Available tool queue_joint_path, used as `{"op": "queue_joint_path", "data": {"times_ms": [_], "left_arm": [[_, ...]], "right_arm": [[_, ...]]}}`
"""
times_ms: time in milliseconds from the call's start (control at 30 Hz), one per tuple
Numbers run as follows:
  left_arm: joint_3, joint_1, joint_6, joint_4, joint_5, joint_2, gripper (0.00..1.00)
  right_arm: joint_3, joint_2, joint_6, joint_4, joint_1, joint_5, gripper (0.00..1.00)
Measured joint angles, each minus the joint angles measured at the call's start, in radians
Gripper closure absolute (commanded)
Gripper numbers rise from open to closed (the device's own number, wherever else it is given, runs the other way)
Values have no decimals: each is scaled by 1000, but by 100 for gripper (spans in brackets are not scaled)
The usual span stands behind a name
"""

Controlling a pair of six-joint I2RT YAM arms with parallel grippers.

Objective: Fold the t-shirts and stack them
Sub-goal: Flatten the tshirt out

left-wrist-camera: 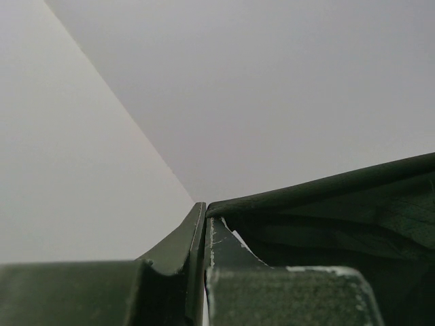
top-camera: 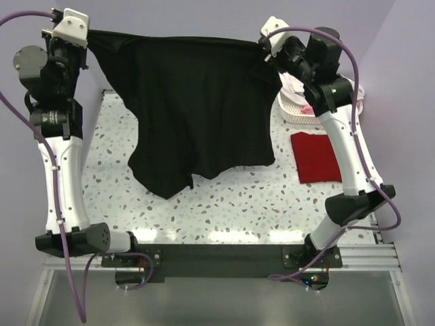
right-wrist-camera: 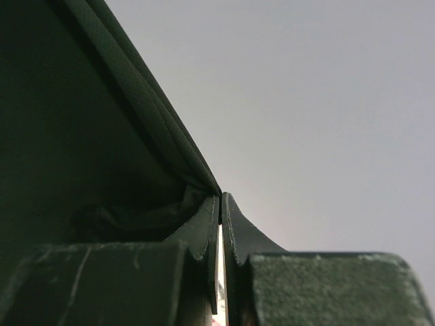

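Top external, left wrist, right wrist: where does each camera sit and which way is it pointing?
Top external: above and behind the arm bases, looking down on the table; both arms show, holding the black t-shirt spread between left tool and right tool.
Left wrist: on the left arm's wrist, facing along its shut fingers toward bare wall; those fingers and the black t-shirt show.
Right wrist: on the right arm's wrist, likewise facing past its shut fingers to wall.
Shared: both wrist views show the black t-shirt's taut edge, pinched at the fingertips.

Jaws closed on the edge of the black t-shirt (left-wrist-camera: 326,217).
Cloth stretches taut rightward, apparently pinched at the tips; pale walls (left-wrist-camera: 272,81) meet behind.
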Motion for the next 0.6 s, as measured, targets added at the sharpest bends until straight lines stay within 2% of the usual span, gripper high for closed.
{"op": "queue_joint_path", "data": {"times_ms": [133, 333, 467, 600], "left_arm": [[0, 0, -28, -2, 0, 53, 100], [-2, 0, -74, -8, 10, 45, 100], [-69, 0, -91, -3, 23, -43, 100], [-165, 0, -94, -5, 30, -193, 100]], "right_arm": [[37, 63, 38, -1, 0, 21, 100], [32, 37, 87, 2, 0, 31, 100], [-70, -74, 104, 14, 0, 27, 100], [-240, -258, 109, 42, 0, 1, 100]]}}
